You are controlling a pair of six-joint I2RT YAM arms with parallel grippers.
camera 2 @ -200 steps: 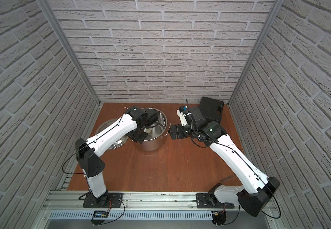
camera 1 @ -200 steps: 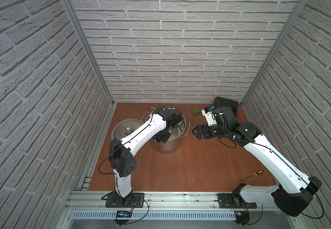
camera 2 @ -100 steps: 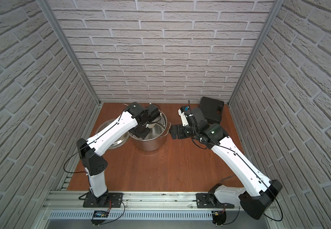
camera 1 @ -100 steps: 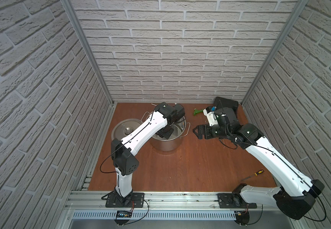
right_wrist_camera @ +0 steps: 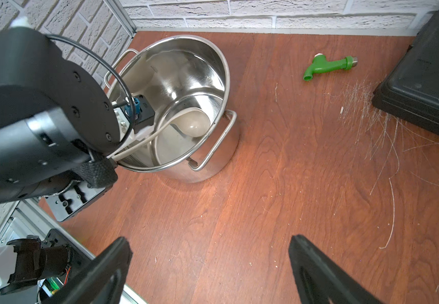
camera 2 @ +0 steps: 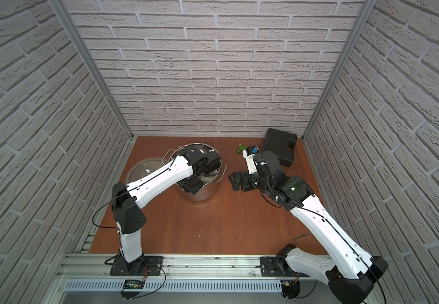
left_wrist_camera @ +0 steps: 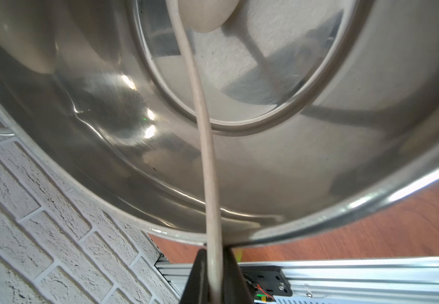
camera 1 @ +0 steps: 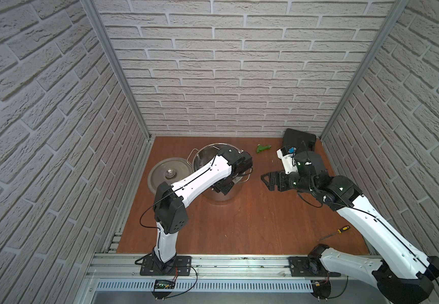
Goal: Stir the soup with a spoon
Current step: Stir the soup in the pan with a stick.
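The spoon (left_wrist_camera: 204, 147) is a cream ladle; its slim handle runs from my left gripper (left_wrist_camera: 214, 254) over the rim into the steel pot (left_wrist_camera: 318, 171). The left gripper is shut on the handle's end. The ladle's round bowl (right_wrist_camera: 192, 124) rests low inside the pot (right_wrist_camera: 213, 165), near its middle. No soup shows; the pot's bottom is bare shiny steel. In both top views the left wrist covers the pot (camera 1: 223, 197) (camera 2: 203, 192) and hides the spoon. My right gripper (right_wrist_camera: 209, 243) (camera 1: 265, 181) (camera 2: 232, 181) hangs open over bare wood to the right of the pot, holding nothing.
The pot's steel lid (camera 1: 169, 175) lies left of the pot by the left wall. A green hose fitting (camera 1: 263, 148) and a black case (camera 1: 298, 138) sit at the back right. A yellow-and-black screwdriver (camera 1: 340, 231) lies at the front right.
My left wrist has moved a little to the right over the pot's mouth with the spoon in its grip. The right arm has barely shifted.
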